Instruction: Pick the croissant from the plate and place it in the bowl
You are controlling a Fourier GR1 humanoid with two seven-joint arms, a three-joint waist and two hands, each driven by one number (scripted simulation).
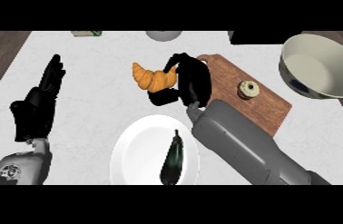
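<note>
A golden croissant (pixel 152 78) is held above the white counter, beyond the white plate (pixel 137 146). My right hand (pixel 189 80) is shut on the croissant's right end, with fingers curled over it and the thumb below. The bowl (pixel 315 66), cream inside with a pale rim, stands at the far right edge. My left hand (pixel 40 100) rests open at the left, fingers pointing up.
A dark eggplant (pixel 173 158) lies on the plate. A brown cutting board (pixel 258 98) carries a small round doughnut (pixel 249 89) between my right hand and the bowl. A pale round object (pixel 164 35) and a small packet (pixel 87 33) sit at the far edge.
</note>
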